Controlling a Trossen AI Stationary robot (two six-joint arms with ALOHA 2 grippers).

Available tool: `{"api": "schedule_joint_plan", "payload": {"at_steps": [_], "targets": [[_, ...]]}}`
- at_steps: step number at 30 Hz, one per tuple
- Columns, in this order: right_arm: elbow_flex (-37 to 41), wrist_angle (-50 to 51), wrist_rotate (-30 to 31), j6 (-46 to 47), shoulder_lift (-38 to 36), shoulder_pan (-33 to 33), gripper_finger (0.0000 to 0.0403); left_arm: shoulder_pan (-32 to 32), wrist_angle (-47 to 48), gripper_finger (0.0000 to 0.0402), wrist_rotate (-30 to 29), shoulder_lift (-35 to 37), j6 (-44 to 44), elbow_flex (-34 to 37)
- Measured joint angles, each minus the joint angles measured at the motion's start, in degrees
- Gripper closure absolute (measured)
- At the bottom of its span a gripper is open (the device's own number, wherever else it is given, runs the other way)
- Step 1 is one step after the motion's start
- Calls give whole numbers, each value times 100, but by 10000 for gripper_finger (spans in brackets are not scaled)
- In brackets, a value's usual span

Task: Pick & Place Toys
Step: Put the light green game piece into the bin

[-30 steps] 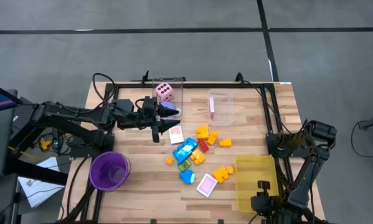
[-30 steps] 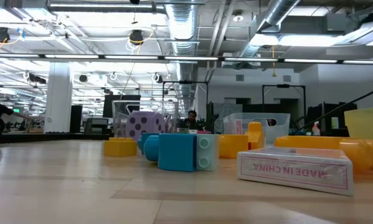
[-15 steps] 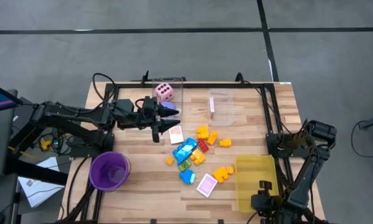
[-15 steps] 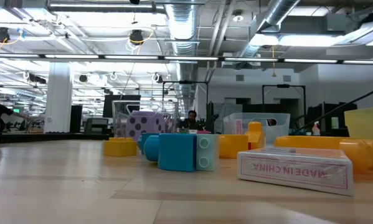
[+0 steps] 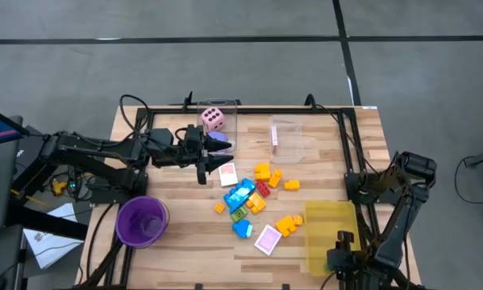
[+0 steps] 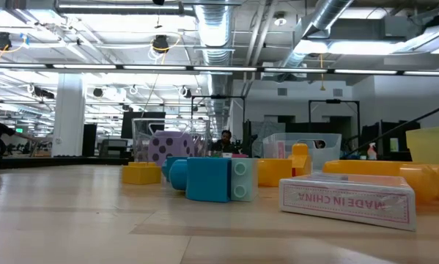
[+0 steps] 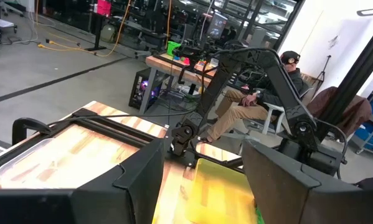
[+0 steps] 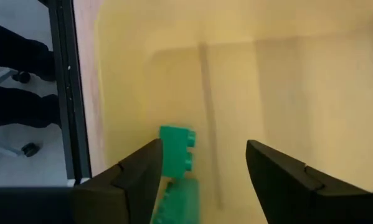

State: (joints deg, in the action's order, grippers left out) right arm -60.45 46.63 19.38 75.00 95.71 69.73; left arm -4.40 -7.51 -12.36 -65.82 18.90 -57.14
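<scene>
The toys, yellow, orange, blue, green and red blocks, lie in a loose heap at the table's middle, with a pink-white card near them. A pink die sits in a clear box at the far edge. My right gripper is open and points down over the yellow tray. A green block shows below its fingers, inside the tray. My left gripper hangs level above the table, left of the heap, open, with nothing between its fingers.
A purple round cup stands near the table's left front corner. A second clear box stands at the far edge, right of the first. In the low view a blue block and the card lie nearest. A person sits beyond the table.
</scene>
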Motion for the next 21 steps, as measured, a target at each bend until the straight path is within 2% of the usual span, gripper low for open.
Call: {"api": "schedule_joint_plan", "payload": {"at_steps": [6, 15, 21], "targets": [[0, 433, 66, 0, -478, -39, 180, 0, 1, 189, 15, 0, 0, 0], [0, 939, 620, 2, -1121, -263, 189, 0, 2, 189, 11, 0, 1, 0], [0, 1381, 991, 178, -1536, -657, 196, 0, 2, 189, 2, 0, 2, 0]]}}
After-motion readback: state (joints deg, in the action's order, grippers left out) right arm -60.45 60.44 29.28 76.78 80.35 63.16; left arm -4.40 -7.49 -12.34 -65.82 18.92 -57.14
